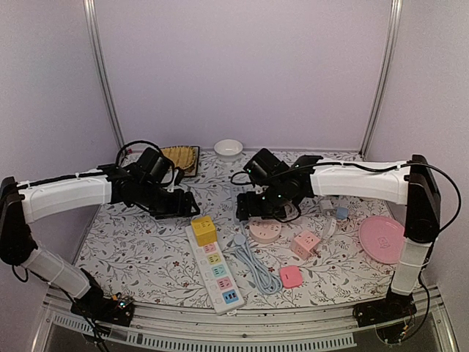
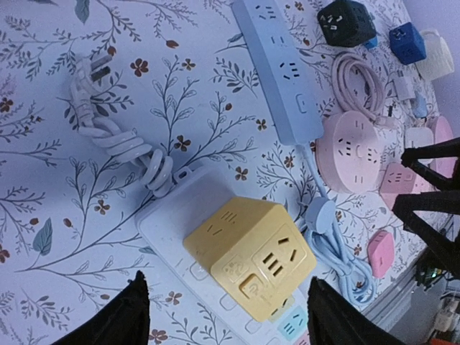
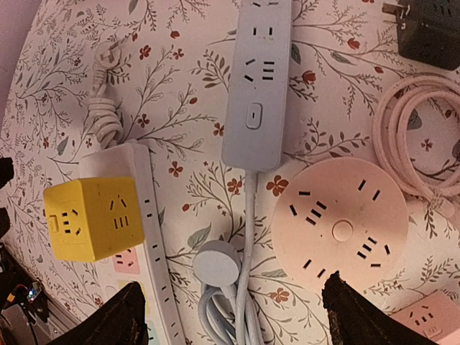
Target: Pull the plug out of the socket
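Observation:
A yellow cube plug (image 1: 204, 229) sits plugged into the far end of a white power strip (image 1: 220, 275) with coloured sockets. In the left wrist view the cube (image 2: 251, 262) stands on the strip (image 2: 162, 223), and its coiled white cord (image 2: 122, 140) lies beyond. My left gripper (image 1: 183, 205) is open; in its own view the gripper (image 2: 227, 282) hovers above the cube, with one finger on each side, not touching. My right gripper (image 1: 249, 209) is open and empty; in its own view the gripper (image 3: 233, 284) is over a round grey plug (image 3: 218, 262), with the yellow cube (image 3: 90, 219) to its left.
A grey-blue power strip (image 3: 259, 79) and its coiled cable (image 1: 253, 264) lie beside the white strip. A round pink socket (image 1: 264, 232), a pink cube (image 1: 305, 243), a small pink adapter (image 1: 291, 276) and a pink plate (image 1: 382, 238) are to the right. A bowl (image 1: 229, 147) and basket (image 1: 181, 156) stand at the back.

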`<move>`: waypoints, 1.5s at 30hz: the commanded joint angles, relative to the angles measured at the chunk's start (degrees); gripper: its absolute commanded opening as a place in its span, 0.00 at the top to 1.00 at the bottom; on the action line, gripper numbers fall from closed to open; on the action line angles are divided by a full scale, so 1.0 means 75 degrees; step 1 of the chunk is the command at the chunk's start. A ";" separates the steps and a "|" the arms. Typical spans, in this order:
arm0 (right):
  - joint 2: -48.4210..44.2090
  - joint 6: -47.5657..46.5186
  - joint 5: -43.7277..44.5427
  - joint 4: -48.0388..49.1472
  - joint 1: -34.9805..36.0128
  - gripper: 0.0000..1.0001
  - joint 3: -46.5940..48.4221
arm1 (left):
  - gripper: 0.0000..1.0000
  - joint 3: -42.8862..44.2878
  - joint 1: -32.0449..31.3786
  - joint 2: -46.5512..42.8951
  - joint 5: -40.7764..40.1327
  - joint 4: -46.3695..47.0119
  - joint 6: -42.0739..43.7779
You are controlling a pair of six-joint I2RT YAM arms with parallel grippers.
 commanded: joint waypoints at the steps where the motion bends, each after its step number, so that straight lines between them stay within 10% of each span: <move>1: -0.0794 0.0924 0.0442 -0.0158 0.0419 0.14 -0.0613 | 0.22 0.0508 -0.0433 0.0404 -0.0783 -0.0314 0.0852; 20: -0.1082 0.2327 0.0925 -0.0381 0.1479 0.13 -0.1359 | 0.11 0.0823 -0.1071 0.1294 -0.0363 -0.0243 0.3295; 33: -0.0846 0.1387 0.1260 -0.0757 0.1432 0.12 -0.0586 | 0.12 0.1191 -0.1205 0.1511 -0.1737 -0.0875 0.0075; 45: -0.2789 -0.0042 0.0833 -0.0365 0.0705 0.10 -0.2488 | 0.12 0.2827 -0.2382 0.3104 -0.2972 -0.1675 -0.3449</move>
